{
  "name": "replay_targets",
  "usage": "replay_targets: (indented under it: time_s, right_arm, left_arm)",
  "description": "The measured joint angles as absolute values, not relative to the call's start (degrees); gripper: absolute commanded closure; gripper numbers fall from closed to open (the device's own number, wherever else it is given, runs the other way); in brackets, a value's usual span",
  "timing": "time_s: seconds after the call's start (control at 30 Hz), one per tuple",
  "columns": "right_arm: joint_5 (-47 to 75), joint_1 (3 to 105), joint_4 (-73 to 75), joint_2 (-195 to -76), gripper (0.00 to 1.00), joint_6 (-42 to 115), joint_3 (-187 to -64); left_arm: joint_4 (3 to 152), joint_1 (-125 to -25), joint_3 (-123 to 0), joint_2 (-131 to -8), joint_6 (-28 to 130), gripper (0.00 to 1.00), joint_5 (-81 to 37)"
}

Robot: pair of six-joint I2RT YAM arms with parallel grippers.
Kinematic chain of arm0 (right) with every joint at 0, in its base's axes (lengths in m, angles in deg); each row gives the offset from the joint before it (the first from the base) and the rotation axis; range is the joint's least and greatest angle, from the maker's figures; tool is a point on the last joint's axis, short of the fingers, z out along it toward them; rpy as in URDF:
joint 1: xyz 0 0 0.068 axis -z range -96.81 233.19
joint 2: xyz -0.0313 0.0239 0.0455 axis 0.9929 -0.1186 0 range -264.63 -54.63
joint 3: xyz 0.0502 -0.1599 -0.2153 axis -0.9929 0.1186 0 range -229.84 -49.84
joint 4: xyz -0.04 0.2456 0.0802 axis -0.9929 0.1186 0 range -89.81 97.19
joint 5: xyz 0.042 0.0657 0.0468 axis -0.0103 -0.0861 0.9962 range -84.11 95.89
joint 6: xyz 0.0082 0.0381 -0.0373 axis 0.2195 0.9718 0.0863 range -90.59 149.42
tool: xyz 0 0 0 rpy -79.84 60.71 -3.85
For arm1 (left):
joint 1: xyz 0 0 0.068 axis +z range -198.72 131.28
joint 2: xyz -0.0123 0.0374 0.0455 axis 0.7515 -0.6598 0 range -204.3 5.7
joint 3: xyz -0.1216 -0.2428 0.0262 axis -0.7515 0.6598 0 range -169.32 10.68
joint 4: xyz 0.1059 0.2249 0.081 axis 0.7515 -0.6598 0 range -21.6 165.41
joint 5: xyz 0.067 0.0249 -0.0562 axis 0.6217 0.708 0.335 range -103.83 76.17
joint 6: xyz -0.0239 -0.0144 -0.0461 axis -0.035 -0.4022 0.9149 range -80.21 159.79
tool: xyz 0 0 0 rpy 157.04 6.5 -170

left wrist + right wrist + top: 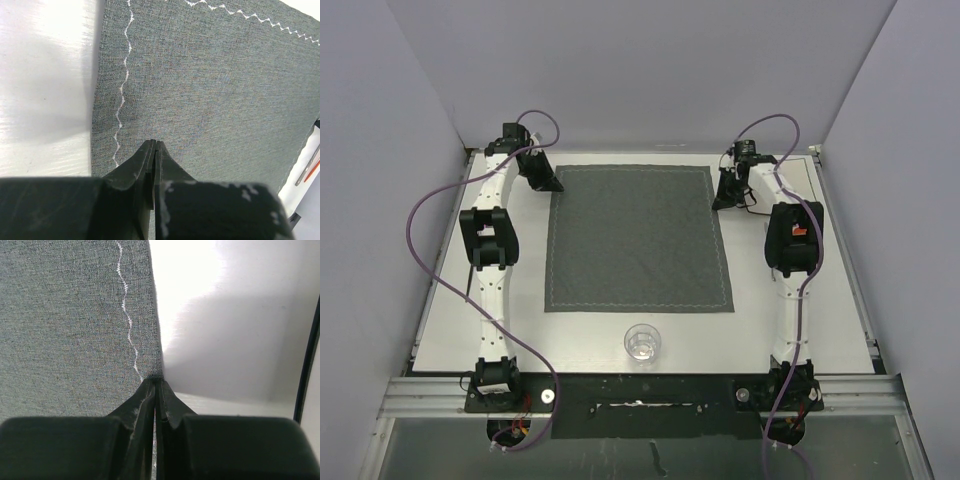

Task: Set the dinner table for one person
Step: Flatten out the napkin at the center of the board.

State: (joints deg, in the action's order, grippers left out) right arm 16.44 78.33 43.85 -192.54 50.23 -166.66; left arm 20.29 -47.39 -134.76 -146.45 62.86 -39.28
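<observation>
**both claws closed at the far corners of the mat, glass waiting near the bases**

top external: we see the dinner table (pixel 450 300) filling the view, white and flat, under everything else. the placemat (pixel 638 240) lies square in the middle of it. the left gripper (pixel 548 182) sits at the mat's far left corner and the right gripper (pixel 723 197) at its far right corner. both arms reach forward along the mat's sides, elbows raised, wrists turned inward. a glass (pixel 642 341) stands upright on the bare table just off the mat's near edge, about midway between the two bases. it is well apart from both claws and lies back toward the bases. we judge neither arm clearly nearer, so whichever goes for it must fold back toward its own base.

left wrist: the left gripper (pixel 154 144) has its jaws pressed together, tips over the placemat (pixel 210 90) just inside the stitched border. bare table (pixel 45 90) shows to the left. we cannot tell whether any cloth is caught between them.

right wrist: the right gripper (pixel 155 381) is likewise pressed together, its tips meeting the very edge of the placemat (pixel 65 315), with bare table (pixel 225 365) to the right. the cloth bunches slightly at the tips, but we cannot say it is pinched.
</observation>
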Motion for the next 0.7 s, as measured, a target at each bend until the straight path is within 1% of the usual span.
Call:
replay_targets:
  time_s: [0.4,0.7]
  right_arm:
    - [16.4,79.1,42.0,-190.7,1.0,50.9,-163.2]
    - [16.7,79.6,42.1,-190.4,1.0,50.8,-162.9]
  left_arm:
    - [20.3,-47.4,-134.0,-146.5,62.6,1.0,-39.1]
    - [20.1,-47.4,-133.5,-146.5,62.6,1.0,-39.1]
